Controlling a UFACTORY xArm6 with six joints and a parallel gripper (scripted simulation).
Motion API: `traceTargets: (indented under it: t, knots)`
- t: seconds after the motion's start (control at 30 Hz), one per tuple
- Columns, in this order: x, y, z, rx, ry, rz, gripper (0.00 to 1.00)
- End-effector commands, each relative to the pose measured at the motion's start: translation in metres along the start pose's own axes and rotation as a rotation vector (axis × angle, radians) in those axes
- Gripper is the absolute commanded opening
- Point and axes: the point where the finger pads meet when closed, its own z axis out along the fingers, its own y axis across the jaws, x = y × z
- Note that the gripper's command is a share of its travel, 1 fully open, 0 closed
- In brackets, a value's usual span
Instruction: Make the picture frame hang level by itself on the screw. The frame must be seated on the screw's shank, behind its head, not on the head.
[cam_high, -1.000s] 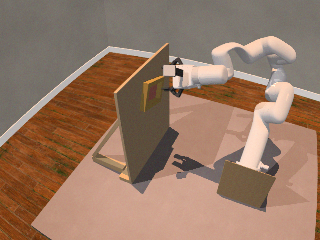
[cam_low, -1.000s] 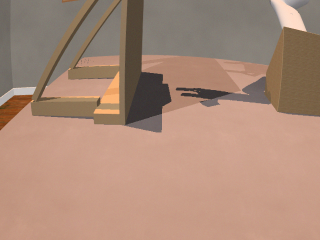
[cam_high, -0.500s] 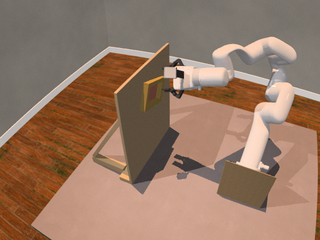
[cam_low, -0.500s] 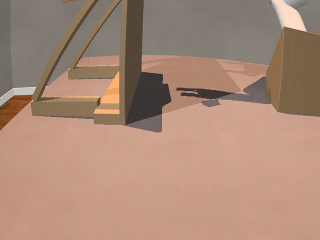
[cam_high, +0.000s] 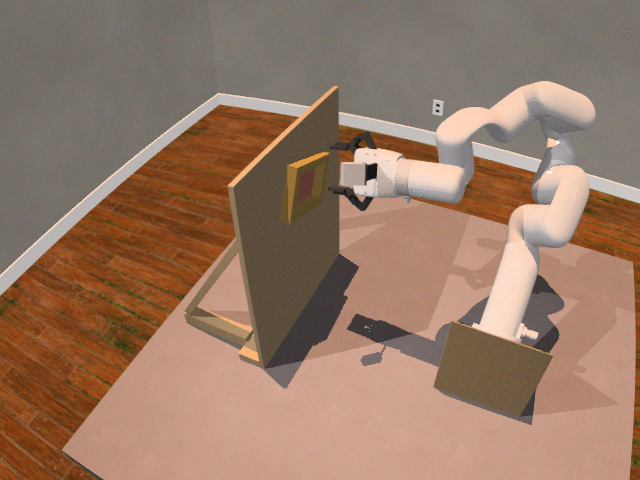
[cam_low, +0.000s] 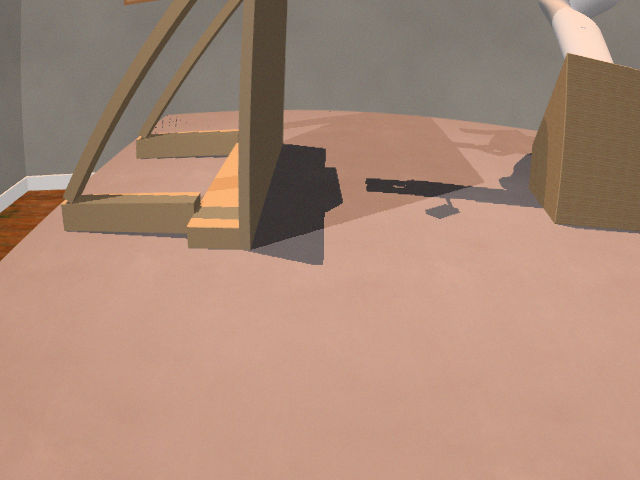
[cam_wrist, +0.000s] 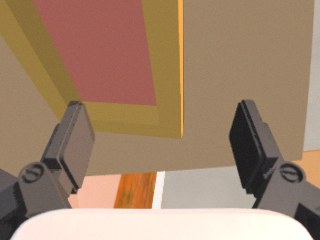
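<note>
1. Yellow wooden picture frame with red centre (cam_high: 292, 192) (cam_wrist: 170, 75): on the upright brown board (cam_high: 289, 248) (cam_low: 263, 103) (cam_wrist: 240, 65), upper middle of top view.
2. Black jaws (cam_high: 338, 167): wide open, nothing gripped.
3. Screw not visible.

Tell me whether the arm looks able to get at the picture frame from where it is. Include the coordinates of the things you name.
Probably yes: the open tool (cam_high: 334, 167) (cam_wrist: 161, 118) faces the picture frame (cam_high: 321, 198) (cam_wrist: 170, 90) and nothing shows between them, though it likely needs to shift sideways to straddle it.
</note>
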Motion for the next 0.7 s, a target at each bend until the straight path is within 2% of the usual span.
traceTargets:
  t: [0.0, 0.2, 0.67]
  knots:
    - [0.0006, -0.0032, -0.004, -0.057, 0.044, -0.047, 1.0]
    - [0.0034, -0.0095, -0.0104, -0.094, 0.085, -0.092, 1.0]
    - [0.0038, -0.0109, -0.0119, -0.104, 0.094, -0.099, 1.0]
